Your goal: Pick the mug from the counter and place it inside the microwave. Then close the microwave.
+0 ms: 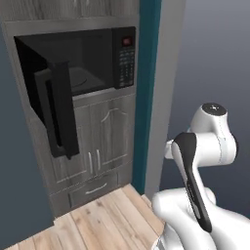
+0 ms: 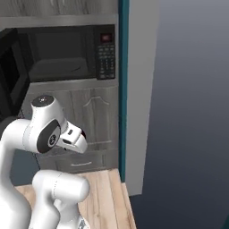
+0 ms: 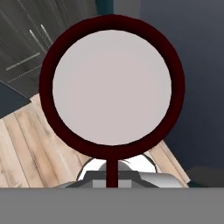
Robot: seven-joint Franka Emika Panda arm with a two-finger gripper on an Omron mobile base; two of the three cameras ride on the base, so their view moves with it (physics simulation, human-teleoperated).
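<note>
The gripper was closed on the mug (image 3: 111,85), which was held by its handle close before the hand camera, so that its dark red rim and pale inside were seen from above. Under it, the wooden floor (image 3: 26,148) was seen. The microwave (image 1: 93,58) was set in grey cabinets (image 1: 102,141), and its door (image 1: 58,110) was swung open.

The mug (image 3: 111,85) has a glossy maroon rim and a matt pale interior. At eleven o'clock in the left base view, the microwave (image 1: 97,58) looks like smooth black plastic with dark glass (door (image 1: 58,110) too). Cabinets (image 1: 100,141) show grey wood grain; floor (image 1: 105,219) pale planks.
</note>
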